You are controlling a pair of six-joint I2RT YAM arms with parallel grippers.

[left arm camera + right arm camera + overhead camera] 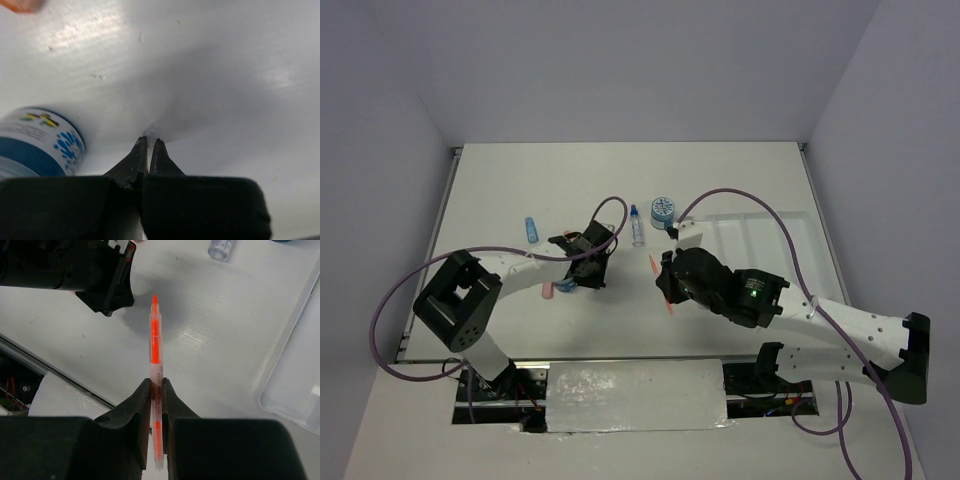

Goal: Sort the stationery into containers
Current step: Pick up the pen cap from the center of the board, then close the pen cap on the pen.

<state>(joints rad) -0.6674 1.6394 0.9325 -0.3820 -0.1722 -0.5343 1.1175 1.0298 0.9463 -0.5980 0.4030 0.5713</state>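
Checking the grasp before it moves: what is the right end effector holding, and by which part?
The right end effector holds the orange pen, pinched around mid-barrel, tip pointing away.

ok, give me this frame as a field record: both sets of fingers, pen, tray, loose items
left fingers: shut, nothing clearly held
right fingers: shut on thin orange pen
shallow white divided plastic tray: right side of table, visible part empty
round blue-white tub: on table, left of tray
small clear blue-capped bottle: on table, left of that tub
short blue capsule-shaped piece: on table, far left
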